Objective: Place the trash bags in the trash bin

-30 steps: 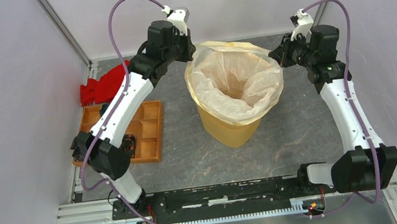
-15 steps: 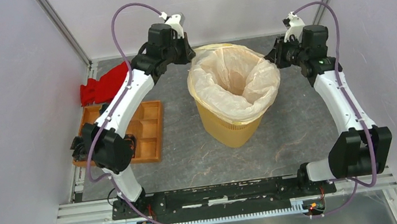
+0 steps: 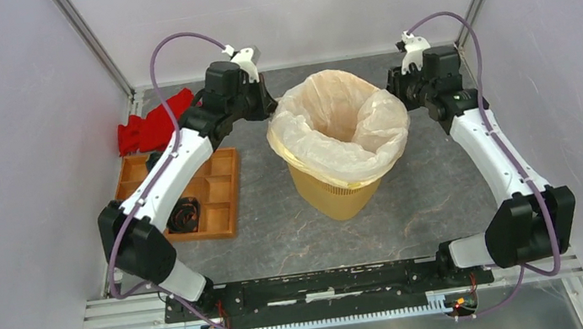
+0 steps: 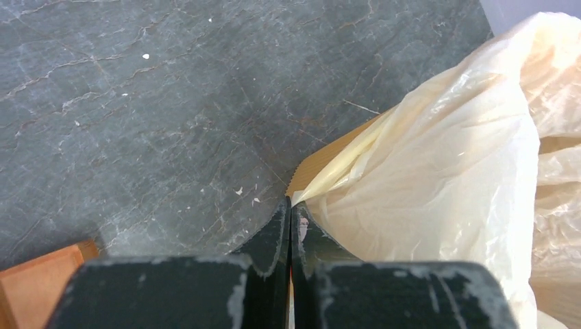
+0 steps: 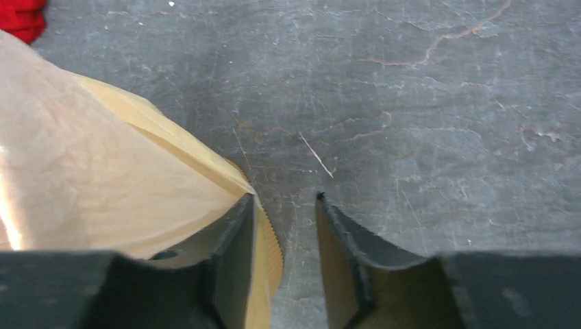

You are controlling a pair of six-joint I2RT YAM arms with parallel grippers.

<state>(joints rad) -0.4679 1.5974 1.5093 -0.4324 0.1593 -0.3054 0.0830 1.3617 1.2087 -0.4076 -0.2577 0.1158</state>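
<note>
The yellow-orange trash bin (image 3: 334, 191) stands mid-table, with the cream-white trash bag (image 3: 340, 124) inside it and folded out over its rim. My left gripper (image 3: 270, 108) is at the bin's far-left corner. In the left wrist view the left gripper (image 4: 291, 205) is shut on a pinched fold of the bag (image 4: 445, 171), just over the bin's rim (image 4: 322, 159). My right gripper (image 3: 394, 91) is at the far-right corner. Seen from the right wrist, that gripper (image 5: 284, 204) is open; the bag (image 5: 103, 185) lies against the outside of one finger and the rim (image 5: 272, 241) shows between the fingers.
A red cloth (image 3: 151, 125) lies at the back left by the wall. A shallow orange compartment tray (image 3: 219, 193) sits left of the bin under the left arm, with a dark round object (image 3: 184, 215) in it. Walls close in on both sides.
Both grippers came down along the bin's far corners, drawing the bag's edge lower over the rim. The right gripper opened and let go of the bag; the left stayed shut on it.
</note>
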